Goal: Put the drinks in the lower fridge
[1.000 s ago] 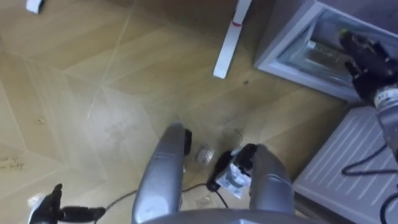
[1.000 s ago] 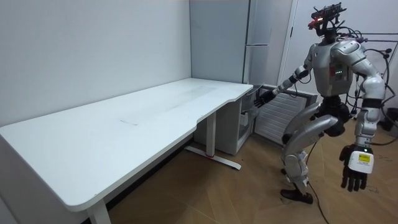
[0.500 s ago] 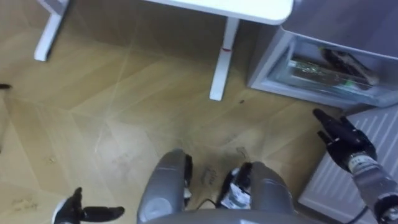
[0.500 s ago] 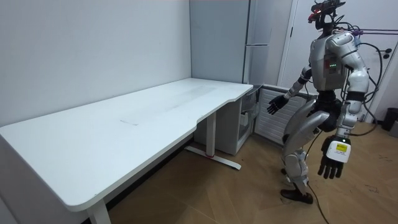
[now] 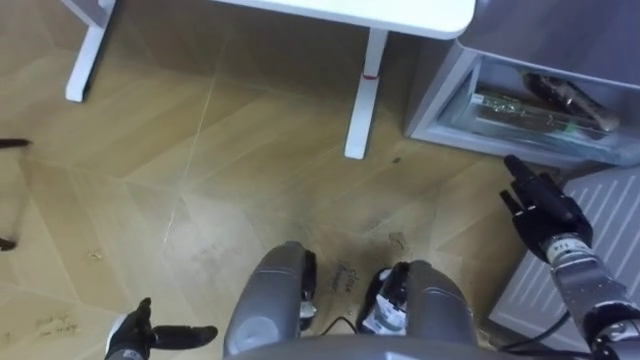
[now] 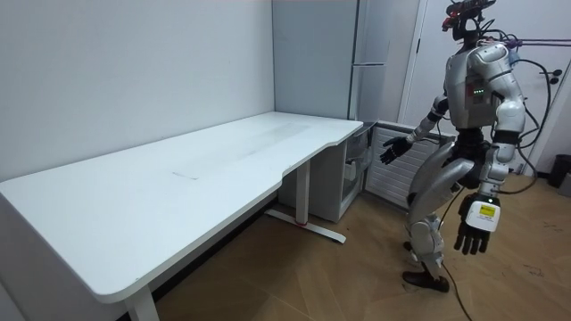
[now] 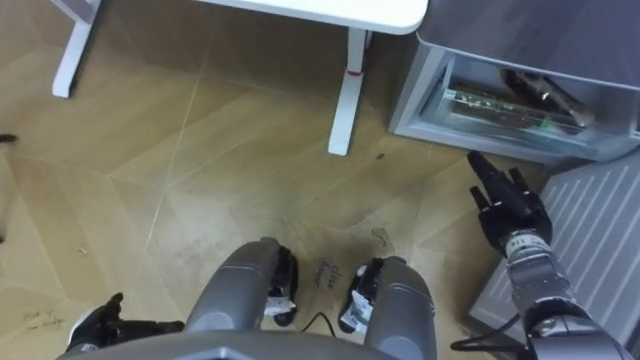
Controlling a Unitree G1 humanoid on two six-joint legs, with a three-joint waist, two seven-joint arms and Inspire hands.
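White surface with the open lower fridge beside it; the drinks lie in its drawer. Right hand is just before the drawer, fingers spread, empty. Left hand is low, fingers straight, empty. Risk: a swinging right arm may strike the open door. A second earlier this hand was at the drawer.

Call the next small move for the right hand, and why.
Probably move the right hand to the white ribbed door beside it and start pushing it shut. Both hands are open and empty, with the left hand low at the robot's side. Drinks already lie in the open lower fridge, and the table holds none.
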